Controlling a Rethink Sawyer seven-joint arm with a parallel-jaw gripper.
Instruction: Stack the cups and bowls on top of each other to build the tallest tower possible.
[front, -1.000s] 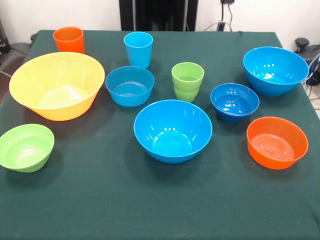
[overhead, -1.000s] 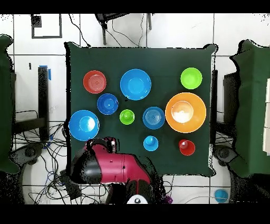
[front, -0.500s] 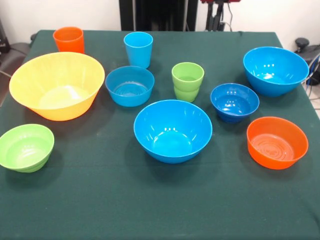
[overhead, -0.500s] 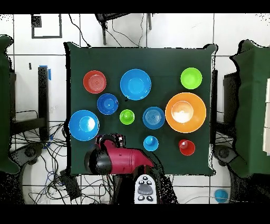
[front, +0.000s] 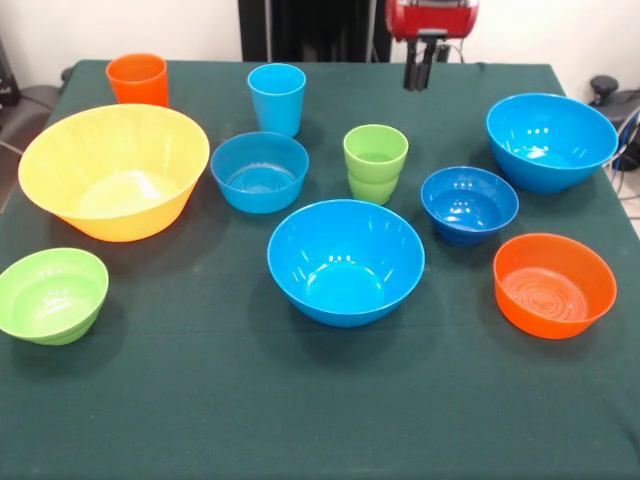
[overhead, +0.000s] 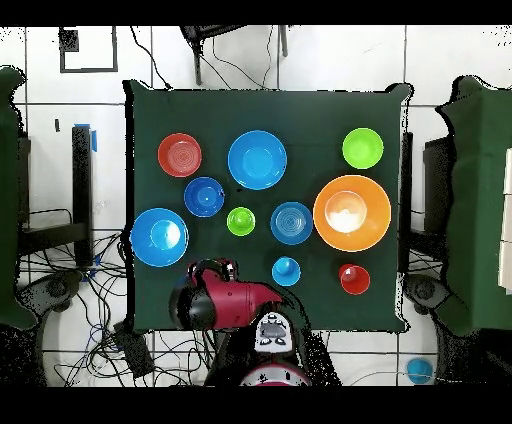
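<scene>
All cups and bowls stand apart on the green table; no nested pile shows. The orange cup (front: 137, 78), light blue cup (front: 276, 97) and lime green cup (front: 375, 162) stand upright at the far side. The very large yellow-orange bowl (front: 115, 170) is at the left, with the lime green bowl (front: 52, 294) in front of it. The medium light blue bowl (front: 259, 170) and a large blue bowl (front: 345, 260) are in the middle. The other large blue bowl (front: 551, 140), dark blue bowl (front: 469, 203) and orange bowl (front: 554, 283) are at the right. My gripper (front: 420, 65) hangs empty over the far edge, behind the lime green cup.
The red arm (overhead: 225, 300) reaches over the table's robot-side edge between the large blue bowl (overhead: 159, 236) and the light blue cup (overhead: 286, 271). Cables lie on the floor around the table (overhead: 320, 110).
The red arm has lowered over the table's robot-side edge, and its gripper has come down into the front view at the top. No cup or bowl has moved.
</scene>
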